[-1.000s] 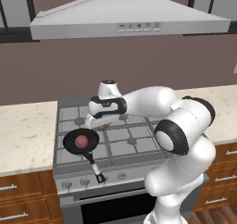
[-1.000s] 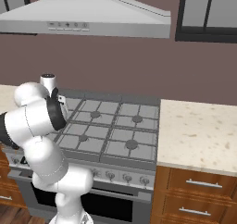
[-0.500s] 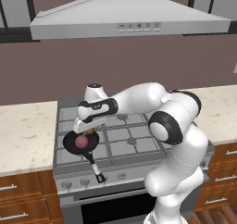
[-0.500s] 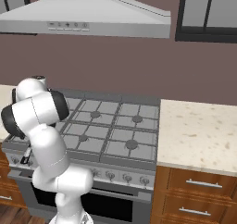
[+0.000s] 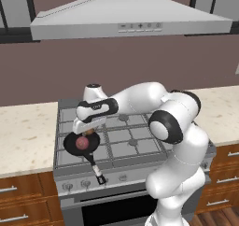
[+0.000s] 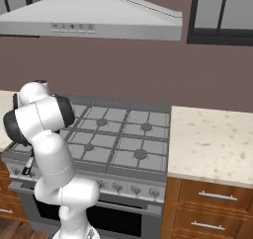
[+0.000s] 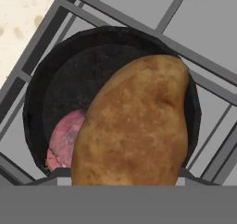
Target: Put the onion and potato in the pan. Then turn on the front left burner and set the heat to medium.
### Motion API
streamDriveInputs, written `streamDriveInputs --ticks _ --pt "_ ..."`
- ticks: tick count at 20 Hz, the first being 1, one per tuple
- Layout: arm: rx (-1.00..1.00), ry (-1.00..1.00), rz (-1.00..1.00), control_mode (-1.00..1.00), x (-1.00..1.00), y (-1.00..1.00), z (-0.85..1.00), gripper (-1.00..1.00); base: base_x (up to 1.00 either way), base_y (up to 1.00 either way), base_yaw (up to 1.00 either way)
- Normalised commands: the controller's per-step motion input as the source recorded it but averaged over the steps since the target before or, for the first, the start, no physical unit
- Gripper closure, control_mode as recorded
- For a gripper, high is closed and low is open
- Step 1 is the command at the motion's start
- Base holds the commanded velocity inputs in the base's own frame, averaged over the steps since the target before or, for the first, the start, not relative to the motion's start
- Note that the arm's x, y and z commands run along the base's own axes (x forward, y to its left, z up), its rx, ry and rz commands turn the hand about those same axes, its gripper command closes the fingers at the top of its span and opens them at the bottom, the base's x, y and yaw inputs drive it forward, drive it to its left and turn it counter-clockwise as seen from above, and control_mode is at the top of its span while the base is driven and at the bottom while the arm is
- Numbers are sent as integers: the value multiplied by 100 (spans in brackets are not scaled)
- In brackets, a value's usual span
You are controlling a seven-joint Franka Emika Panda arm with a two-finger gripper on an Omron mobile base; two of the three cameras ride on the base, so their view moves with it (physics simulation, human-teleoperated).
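Note:
The black pan (image 5: 70, 144) sits on the stove's front-left cell, its handle (image 5: 94, 168) pointing toward the stove's front edge. The reddish-pink onion (image 5: 82, 142) lies inside it. My gripper (image 5: 88, 126) hangs just above the pan's far rim, shut on the potato. In the hand view the orange-brown potato (image 7: 134, 126) is close up, hovering over the pan (image 7: 34, 102), with the onion (image 7: 65, 144) showing beside it on the pan's floor. My fingertips show along the bottom edge there. The front left burner is hidden under the pan.
The stove's grey grate (image 5: 126, 143) spreads right of the pan with other burners. Knobs (image 5: 68, 187) line the front panel. Beige counters flank the stove on the left (image 5: 23, 136) and right (image 6: 212, 144). A range hood (image 5: 130, 22) hangs overhead.
The arm has swung left and down from the middle of the stove, carrying the potato to just above the pan. The onion and pan have stayed put.

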Motion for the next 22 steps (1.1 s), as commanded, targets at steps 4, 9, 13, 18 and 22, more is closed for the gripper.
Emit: streamDriveInputs --ticks 4,9,13,18,22 --pt "0 0 0 -100 0 0 -4 100 0 0 0" --pt "0 0 0 -100 0 0 -27 100 0 0 0" --pt "0 1 0 -100 0 0 -31 100 0 0 0" --pt "0 1 0 -100 0 0 -20 100 0 0 0" --pt "0 5 0 -100 0 0 -10 100 0 0 0"
